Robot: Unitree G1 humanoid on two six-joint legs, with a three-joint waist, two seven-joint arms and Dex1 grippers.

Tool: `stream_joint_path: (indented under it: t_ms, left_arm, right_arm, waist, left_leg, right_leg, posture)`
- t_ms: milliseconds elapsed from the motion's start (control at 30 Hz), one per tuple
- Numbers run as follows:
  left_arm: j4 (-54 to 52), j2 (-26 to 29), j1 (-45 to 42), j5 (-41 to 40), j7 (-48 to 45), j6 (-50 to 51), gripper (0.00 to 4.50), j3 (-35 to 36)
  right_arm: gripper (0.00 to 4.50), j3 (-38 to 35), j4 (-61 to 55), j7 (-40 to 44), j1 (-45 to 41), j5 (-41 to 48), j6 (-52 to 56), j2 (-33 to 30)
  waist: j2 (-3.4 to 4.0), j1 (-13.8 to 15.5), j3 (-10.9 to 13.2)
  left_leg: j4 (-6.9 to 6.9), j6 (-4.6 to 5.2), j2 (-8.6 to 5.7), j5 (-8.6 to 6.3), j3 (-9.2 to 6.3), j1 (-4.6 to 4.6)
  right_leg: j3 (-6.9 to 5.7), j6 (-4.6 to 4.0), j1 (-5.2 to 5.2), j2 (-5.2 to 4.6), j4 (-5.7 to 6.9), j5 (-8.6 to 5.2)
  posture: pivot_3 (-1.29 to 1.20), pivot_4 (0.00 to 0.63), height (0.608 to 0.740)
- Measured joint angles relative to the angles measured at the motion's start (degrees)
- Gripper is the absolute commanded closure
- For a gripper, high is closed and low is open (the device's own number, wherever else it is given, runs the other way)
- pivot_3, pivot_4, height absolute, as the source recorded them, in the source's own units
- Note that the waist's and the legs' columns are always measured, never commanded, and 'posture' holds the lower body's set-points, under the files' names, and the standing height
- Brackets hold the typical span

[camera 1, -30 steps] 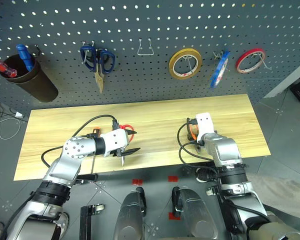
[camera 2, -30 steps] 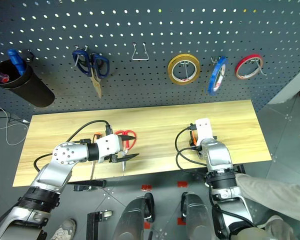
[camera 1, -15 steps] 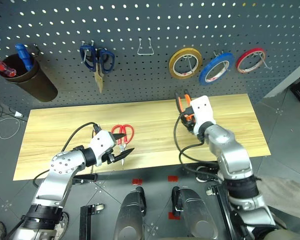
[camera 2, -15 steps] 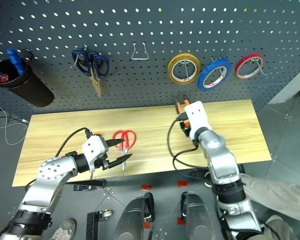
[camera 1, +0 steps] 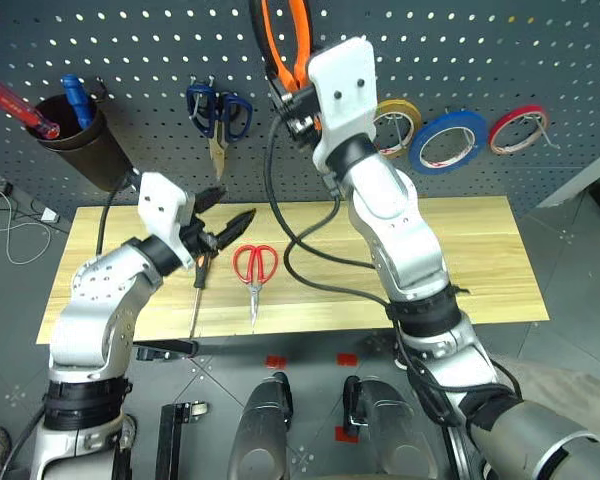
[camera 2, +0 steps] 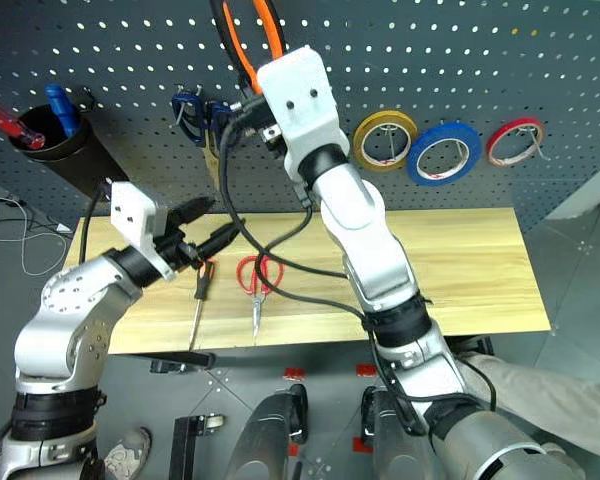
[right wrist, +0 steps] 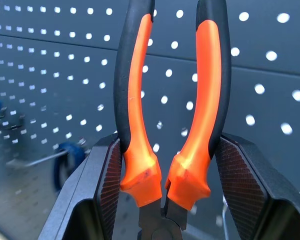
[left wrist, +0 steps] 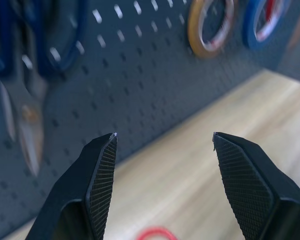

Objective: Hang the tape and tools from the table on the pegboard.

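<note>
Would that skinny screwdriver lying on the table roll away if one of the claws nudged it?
Probably, a little. The screwdriver looks slim and round, lying flat on the smooth table, so a sideways nudge could roll it. It looks stiff and light; its thin shaft may be fiddly to pinch.

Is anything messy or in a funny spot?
Nothing looks broken or spilled. The red-handled scissors and the screwdriver lie on the table, not hung on the pegboard yet. The right pincer holds the pliers handles-up.
</note>
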Motion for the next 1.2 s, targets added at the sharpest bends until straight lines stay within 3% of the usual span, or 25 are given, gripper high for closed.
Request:
stream_joint_path:
  t_ms: [300,667,733,933,967,1133,1200]
  left_arm:
    - [1.99,-1.66,-3.22,-0.06,-0.23,0.93,1.27,-2.0]
    - [5.73,-3.3,-4.19,0.74,-0.96,-0.8,1.27,-3.79]
    - [5.8,-3.97,-3.75,0.82,-1.2,-1.24,1.27,-4.09]
    - [8.04,-5.64,-1.48,2.99,0.45,-2.5,1.27,-5.52]
    - [8.07,-5.81,-1.28,3.37,1.42,-1.54,1.27,-5.83]
    - [7.9,-6.63,0.86,3.79,6.59,4.82,0.01,-5.86]
    - [7.17,-6.72,2.4,4.93,8.85,7.67,0.01,-6.35]
  right_arm:
    - [1.98,-3.31,26.26,-5.02,-12.8,-1.15,-19.35,-1.38]
    - [1.98,-1.62,39.91,-9.74,-8.07,-6.92,-30.4,-1.86]
    - [1.98,-1.78,39.91,-10.01,-7.98,-7.19,-30.82,-1.84]
    - [0.01,-5.2,36.7,-8.11,-5.98,-2.34,-25.68,-0.53]
    - [0.01,-5.43,33.58,-6.69,-4.26,-1.03,-22.51,-0.4]
    - [0.0,-3.85,14.9,-0.81,8.51,0.07,-7.38,-2.58]
    - [0.0,-1.56,5.41,2.35,14.93,-0.48,-2.78,-4.97]
  waist:
    - [0.0,-0.09,0.01]
    - [0.02,0.16,0.02]
    - [0.02,0.13,0.03]
    - [0.02,0.13,0.03]
    - [0.02,0.13,0.03]
    - [0.02,0.35,0.02]
    - [0.02,0.37,0.02]
  left_leg:
    - [-0.08,0.0,0.03,0.0,0.07,-0.01]
    - [-0.04,0.0,0.03,0.0,0.07,-0.01]
    - [-0.05,0.0,0.04,0.0,0.07,0.0]
    - [0.0,0.0,0.04,0.0,0.04,0.0]
    - [-0.01,0.0,0.03,0.0,0.05,0.0]
    - [-0.01,0.01,0.02,0.0,-0.02,0.0]
    - [-0.03,0.01,0.01,0.0,-0.02,0.0]
  right_leg:
    - [-0.03,-0.07,-0.03,-0.01,-0.04,-0.05]
    - [0.01,-0.08,-0.03,-0.02,0.0,-0.05]
    - [0.0,-0.08,-0.02,-0.01,0.0,-0.05]
    - [0.0,-0.09,0.01,-0.02,0.01,-0.05]
    - [0.01,-0.09,0.01,-0.02,0.02,-0.05]
    - [0.01,-0.08,0.04,-0.03,0.0,-0.05]
    - [0.02,-0.08,0.04,-0.03,-0.03,-0.06]
  posture:
    - [0.08,0.324,0.74]
    - [0.08,0.338,0.74]
    - [0.07,0.337,0.74]
    - [0.05,0.327,0.74]
    - [0.05,0.326,0.74]
    - [0.03,0.318,0.74]
    - [0.02,0.315,0.74]
